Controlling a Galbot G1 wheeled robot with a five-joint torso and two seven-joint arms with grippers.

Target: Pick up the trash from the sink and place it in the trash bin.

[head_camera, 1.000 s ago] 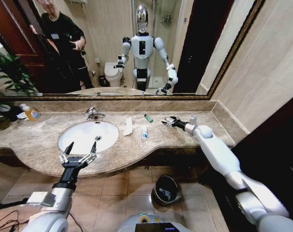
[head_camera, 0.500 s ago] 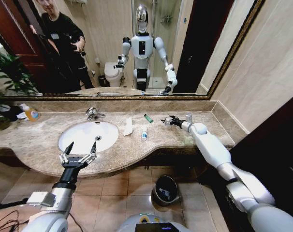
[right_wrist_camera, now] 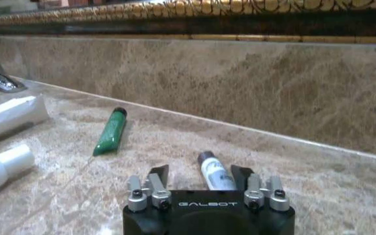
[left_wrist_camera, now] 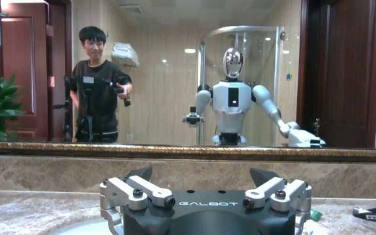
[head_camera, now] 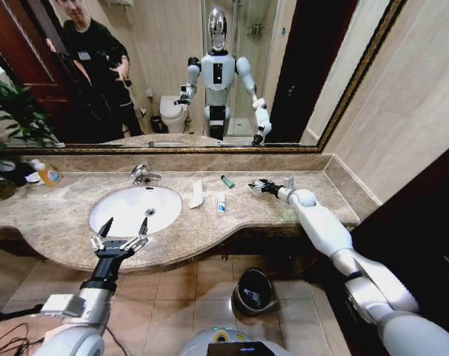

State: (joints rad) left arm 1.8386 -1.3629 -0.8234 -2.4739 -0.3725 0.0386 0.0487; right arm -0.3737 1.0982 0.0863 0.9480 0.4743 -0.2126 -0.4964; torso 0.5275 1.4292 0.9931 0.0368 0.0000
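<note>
At centre right of the head view the right pincer (head_camera: 258, 185) straddles, fingers apart, a small white tube (right_wrist_camera: 215, 174) on the desk (head_camera: 76, 200) beside the green tube (head_camera: 227, 181), while the left pincer (head_camera: 119, 237) hovers open, empty, lower left

Head looks down over sink (head_camera: 106, 215); wrist views skim counter (right_wrist_camera: 175, 142) toward mirror (left_wrist_camera: 175, 73).

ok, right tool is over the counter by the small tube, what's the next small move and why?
Probably ease the right tool forward and down to straddle the small white tube, then close. Its fingers stand open with the tube lying on the marble counter between them, not yet gripped. The green tube lies farther off. The left tool hangs open at the sink's front edge.
</note>
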